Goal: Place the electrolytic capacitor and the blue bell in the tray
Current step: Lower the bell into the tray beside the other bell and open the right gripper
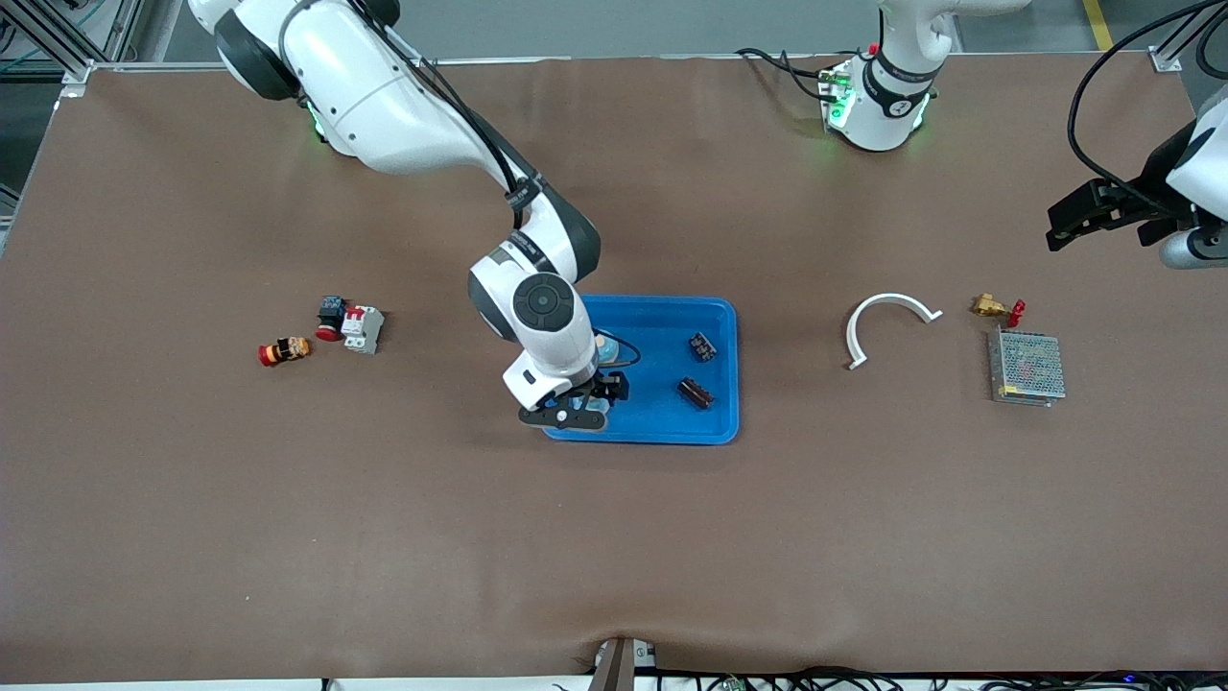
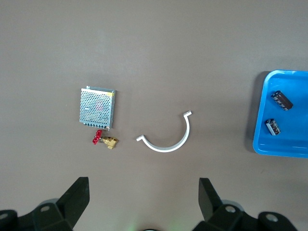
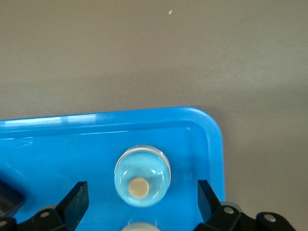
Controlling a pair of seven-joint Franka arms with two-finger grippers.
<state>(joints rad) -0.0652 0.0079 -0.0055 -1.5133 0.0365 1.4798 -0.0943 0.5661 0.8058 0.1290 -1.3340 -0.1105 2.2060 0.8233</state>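
Note:
The bright-blue tray (image 1: 731, 384) lies mid-table. Two dark electrolytic capacitors (image 1: 703, 346) (image 1: 695, 393) lie in it toward the left arm's end; both show in the left wrist view (image 2: 281, 100) (image 2: 273, 127). A pale blue bell (image 3: 142, 175) sits in the tray (image 3: 211, 139) by a corner. My right gripper (image 1: 587, 408) is open just over it, fingers (image 3: 78, 192) apart on either side, not touching. A second pale round thing (image 3: 142, 226) shows partly beneath the gripper (image 3: 141, 186). My left gripper (image 1: 1070, 226) waits open (image 2: 144, 185) and empty at the left arm's end.
A white curved piece (image 1: 887, 321), a brass valve with a red handle (image 1: 996, 308) and a metal mesh box (image 1: 1027, 367) lie toward the left arm's end. A red button (image 1: 283, 351), a white breaker (image 1: 363, 328) and a black-red part (image 1: 331, 317) lie toward the right arm's end.

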